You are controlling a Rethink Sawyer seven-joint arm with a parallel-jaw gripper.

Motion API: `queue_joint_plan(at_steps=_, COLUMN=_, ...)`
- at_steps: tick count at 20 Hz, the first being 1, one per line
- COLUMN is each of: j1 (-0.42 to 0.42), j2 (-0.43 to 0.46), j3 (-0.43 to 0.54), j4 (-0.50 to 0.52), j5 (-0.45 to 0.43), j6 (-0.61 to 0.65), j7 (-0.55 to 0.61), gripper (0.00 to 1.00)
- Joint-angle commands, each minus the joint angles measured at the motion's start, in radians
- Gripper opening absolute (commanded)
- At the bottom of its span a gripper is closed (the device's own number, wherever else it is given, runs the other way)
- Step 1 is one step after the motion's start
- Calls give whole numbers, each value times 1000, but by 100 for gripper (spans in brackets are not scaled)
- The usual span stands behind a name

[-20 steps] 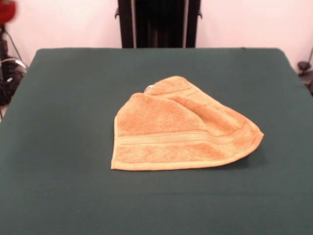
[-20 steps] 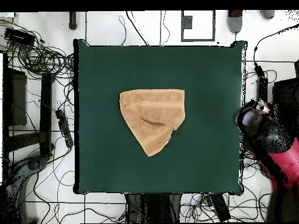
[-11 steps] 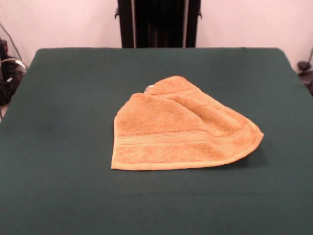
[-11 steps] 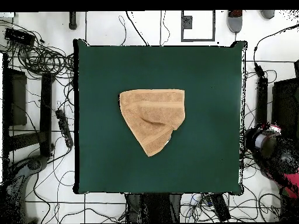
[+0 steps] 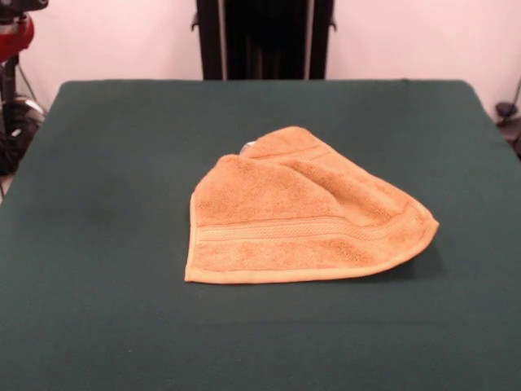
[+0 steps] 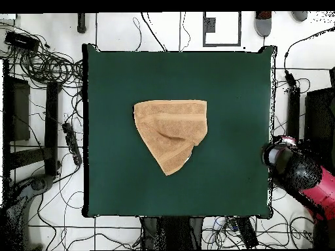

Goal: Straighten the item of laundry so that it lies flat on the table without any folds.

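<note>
The item of laundry [image 5: 301, 212] is an orange-tan terry washcloth near the middle of the table [image 5: 106, 163]. It is folded over on itself into a rough triangle, with a woven band along its near edge and a small white tag [image 5: 247, 147] peeking out at the far side. From above, the item of laundry [image 6: 171, 131] points toward the picture's bottom on the dark green table [image 6: 235, 85]. The gripper [image 6: 278, 157] hangs at the end of the red and black arm just off the table's right edge, well clear of the cloth. In the front view the gripper [image 5: 15, 24] shows only at the top left corner.
Tangled cables [image 6: 39, 62] and dark equipment [image 6: 16, 111] lie on the white floor left of the table in the overhead view. More cables [image 6: 226, 225] run along the floor by the table's bottom edge.
The washcloth has not moved. The arm's end beside the table has shifted: it slid down along the right edge in the overhead view, then came back a little toward the table.
</note>
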State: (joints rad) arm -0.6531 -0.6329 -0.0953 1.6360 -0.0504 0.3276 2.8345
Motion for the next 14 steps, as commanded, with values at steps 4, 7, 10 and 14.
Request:
queue_joint_plan(at_steps=4, j1=40, j2=76, j3=138, j4=111, j5=-43, j6=-8, j7=-40, gripper=100)
queue_joint_plan(at_steps=7, j1=51, j2=108, j3=142, j4=105, j5=-34, j6=-27, j7=-11, gripper=100)
queue_joint_plan(at_steps=10, j1=72, j2=138, j3=136, j4=86, j5=-29, j6=-41, j7=20, gripper=100)
queue_joint_plan(at_steps=14, j1=91, j2=159, j3=128, j4=71, j5=-29, j6=-52, j7=33, gripper=100)
